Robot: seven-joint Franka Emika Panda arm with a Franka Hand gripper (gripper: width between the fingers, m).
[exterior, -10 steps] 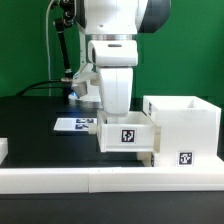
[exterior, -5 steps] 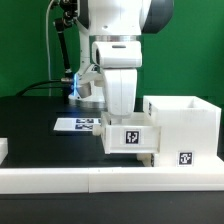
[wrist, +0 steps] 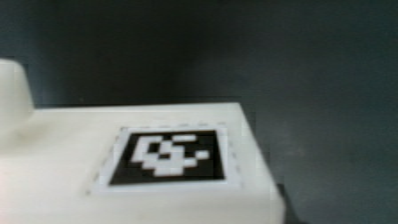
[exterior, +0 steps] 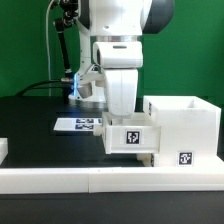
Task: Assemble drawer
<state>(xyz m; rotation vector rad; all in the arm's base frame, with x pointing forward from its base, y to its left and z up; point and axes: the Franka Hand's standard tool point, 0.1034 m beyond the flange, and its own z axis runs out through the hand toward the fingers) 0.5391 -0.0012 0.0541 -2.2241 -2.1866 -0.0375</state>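
At the exterior view's right, your housing (exterior: pixel 182 128) sits on the black table (exterior: pixel 35 120) against the white rail (exterior: pixel 60 178), so it stays braced. Tray (exterior: pixel 130 136) hangs at its open side under the end effector (exterior: pixel 121 112); jaw state hidden, can't tell.

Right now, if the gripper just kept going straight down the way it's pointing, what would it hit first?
Most likely the tagged white tray right under the arm: the wrist view shows its tagged surface at the lower left. The fingers are hidden, so I cannot tell whether the gripper already touches it.
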